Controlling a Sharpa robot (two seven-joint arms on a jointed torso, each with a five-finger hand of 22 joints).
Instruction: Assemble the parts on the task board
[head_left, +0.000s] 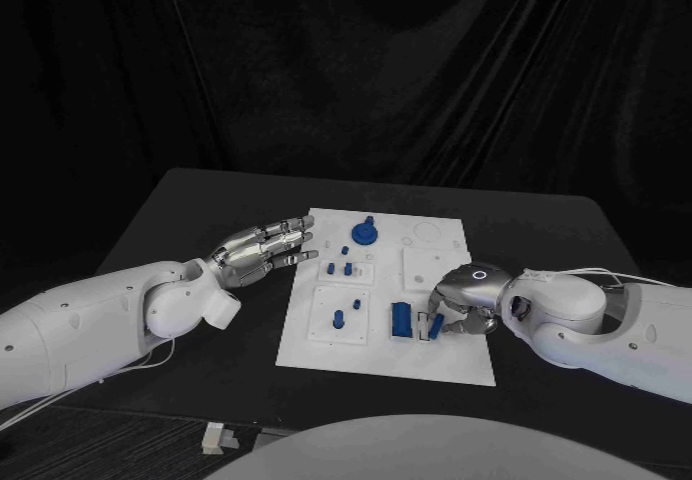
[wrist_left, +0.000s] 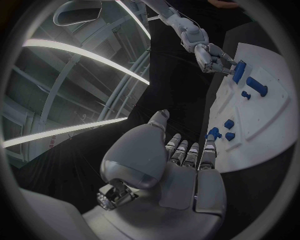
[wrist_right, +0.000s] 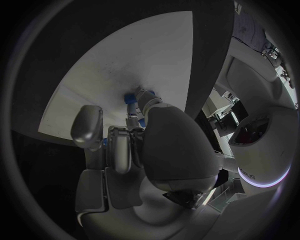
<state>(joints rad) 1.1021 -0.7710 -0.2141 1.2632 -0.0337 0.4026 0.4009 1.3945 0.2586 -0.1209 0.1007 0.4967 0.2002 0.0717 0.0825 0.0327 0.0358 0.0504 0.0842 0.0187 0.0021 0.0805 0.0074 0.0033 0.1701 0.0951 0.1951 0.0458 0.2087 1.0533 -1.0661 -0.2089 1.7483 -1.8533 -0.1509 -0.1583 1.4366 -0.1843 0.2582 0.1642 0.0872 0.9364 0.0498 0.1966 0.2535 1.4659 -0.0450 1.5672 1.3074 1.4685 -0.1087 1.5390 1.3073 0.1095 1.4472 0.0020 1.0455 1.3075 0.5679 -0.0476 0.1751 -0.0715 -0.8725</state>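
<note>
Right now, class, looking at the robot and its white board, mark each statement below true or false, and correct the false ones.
1. The right hand is at a blue part near the task board's front edge. True.
2. The left hand holds a blue part. False: it holds nothing, its fingers stretched out beside the board's left edge.
3. A round blue part stands near the board's far edge. True.
4. The task board lies on a white table. False: the table is black.
5. Both hands are over the board. False: the left hand is beside it.
</note>
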